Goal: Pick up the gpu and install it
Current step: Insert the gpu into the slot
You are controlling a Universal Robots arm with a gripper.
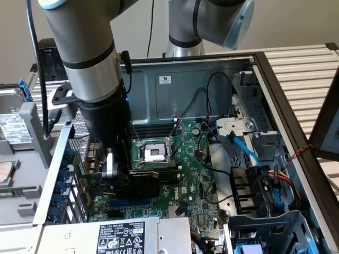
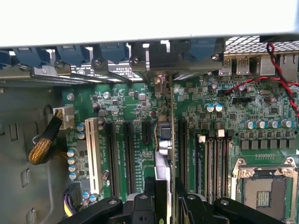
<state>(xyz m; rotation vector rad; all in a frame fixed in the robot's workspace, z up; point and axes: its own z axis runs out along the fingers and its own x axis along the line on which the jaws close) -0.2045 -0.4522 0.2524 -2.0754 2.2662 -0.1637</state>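
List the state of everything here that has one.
gripper, shut on the gpu.
gpu, held on edge, low over the motherboard; seating unclear.
CPU socket, empty, no cooler.
computer case, side open, interior exposed.
white expansion slot, empty.

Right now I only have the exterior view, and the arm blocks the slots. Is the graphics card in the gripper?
Observer: Yes. In the wrist view the graphics card stands edge-on between the fingers of the gripper.
Operator: How is it lined up on the board?
Observer: It runs parallel to the long black slots, with one on each side. Its far end points toward the blue latches.
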